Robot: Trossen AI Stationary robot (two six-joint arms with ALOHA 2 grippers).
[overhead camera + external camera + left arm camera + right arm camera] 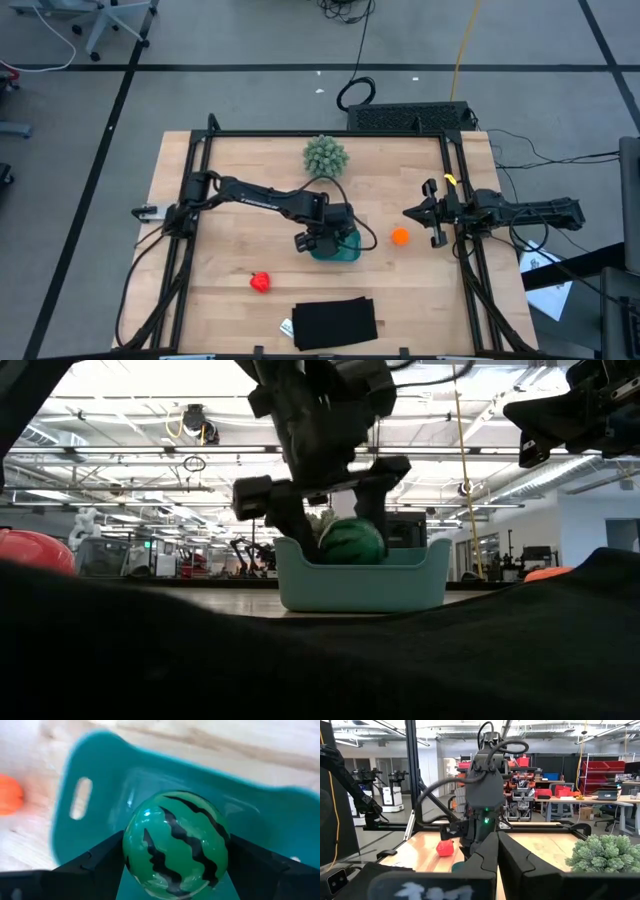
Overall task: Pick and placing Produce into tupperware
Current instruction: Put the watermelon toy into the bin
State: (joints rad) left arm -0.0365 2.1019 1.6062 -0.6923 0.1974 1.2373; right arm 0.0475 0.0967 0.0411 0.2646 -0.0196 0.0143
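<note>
The dark green striped ball (pixel 175 842) sits between the fingers of my left gripper (pixel 322 240), inside the teal-blue tub (pixel 345 250) near the table's centre. In the low view the ball (pixel 352 542) shows partly above the tub's rim (pixel 360 565). The orange ball (pixel 400 237) lies on the table just right of the tub. The red lumpy piece (pixel 260 282) lies toward the near-left. My right gripper (pixel 408 212) hangs shut above the table's right side, beyond the orange ball, touching nothing. My left gripper pinches the striped ball between its two fingers (pixel 100 865), which lie on opposite sides (pixel 135 850) of its round body. The fingers come from above, pointing down into the tub. The tub's wall hides whether the ball rests on the tub's floor.
A larger pale green spiky ball (pixel 325 155) stands near the far edge. A black flat rectangle (pixel 335 322) lies at the near edge, with a small white tag beside it. Dark frame rails run along the table's left, right and far sides.
</note>
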